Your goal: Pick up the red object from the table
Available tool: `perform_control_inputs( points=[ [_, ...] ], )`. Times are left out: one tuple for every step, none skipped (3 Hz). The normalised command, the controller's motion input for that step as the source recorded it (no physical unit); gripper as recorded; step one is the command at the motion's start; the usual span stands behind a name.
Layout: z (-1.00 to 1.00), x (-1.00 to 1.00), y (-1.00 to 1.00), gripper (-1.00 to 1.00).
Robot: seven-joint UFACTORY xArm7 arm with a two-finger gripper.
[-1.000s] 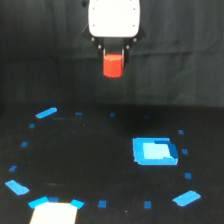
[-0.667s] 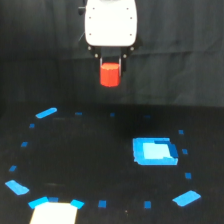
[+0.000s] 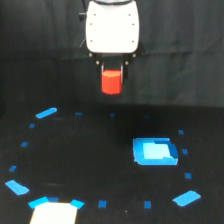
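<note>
The red object is a short red-orange block held between the fingers of my gripper, well above the table. The gripper hangs under its white body at the top middle of the exterior view and is shut on the block. The block's top part is visible between the dark fingers. The table is black with small blue tape marks arranged in a ring.
A blue rectangular piece lies on the table toward the exterior view's right. A white patch sits at the near edge toward the left. Larger blue tape strips lie around the ring. A dark curtain hangs behind.
The gripper with the red block has moved down in the exterior view, staying near the top middle. The block stays gripped.
</note>
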Motion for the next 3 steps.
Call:
perform_control_inputs(
  points=[
    [-0.16, 0.10, -0.20, -1.00],
    [-0.20, -0.09, -0.50, -0.99],
    [0.31, -0.05, -0.48, -1.00]
  ],
)
